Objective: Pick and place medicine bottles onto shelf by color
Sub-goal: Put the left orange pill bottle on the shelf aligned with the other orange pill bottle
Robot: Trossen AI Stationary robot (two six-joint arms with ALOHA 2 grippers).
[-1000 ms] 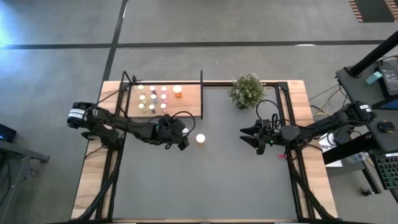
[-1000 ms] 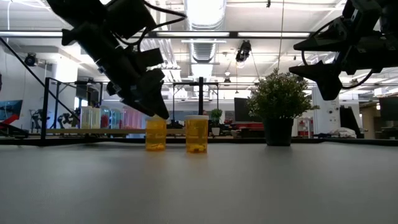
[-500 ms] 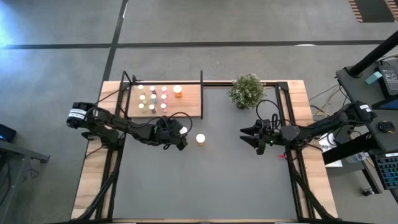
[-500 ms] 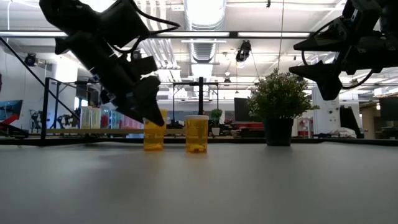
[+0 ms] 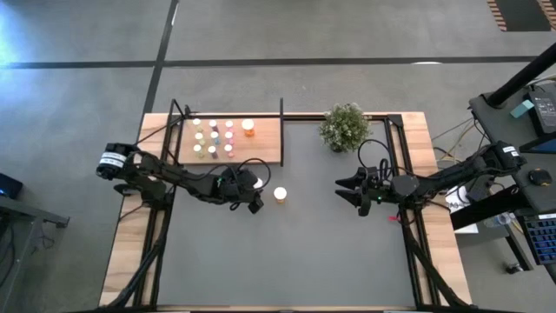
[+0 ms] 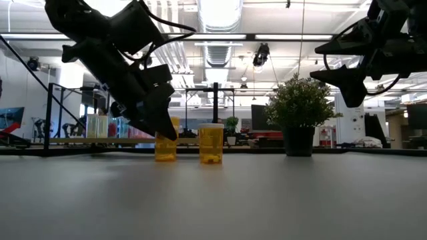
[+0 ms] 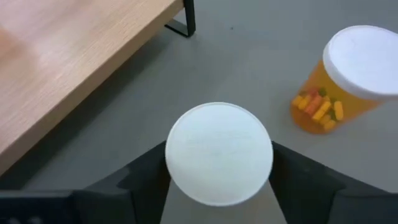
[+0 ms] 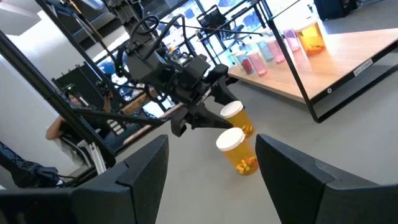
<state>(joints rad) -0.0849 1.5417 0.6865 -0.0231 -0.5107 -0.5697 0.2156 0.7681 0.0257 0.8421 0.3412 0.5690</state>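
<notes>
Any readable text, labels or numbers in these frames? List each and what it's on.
None can be read.
Small white sticker on the light-wood shelf board's front edge: print too small to read.
White tag on the left arm's base: blurred.
Orange medicine bottles with white caps: no label shows.
Left claw sits around one white-capped bottle; the cap is blank.
Right claw hovers open: no markings.
</notes>
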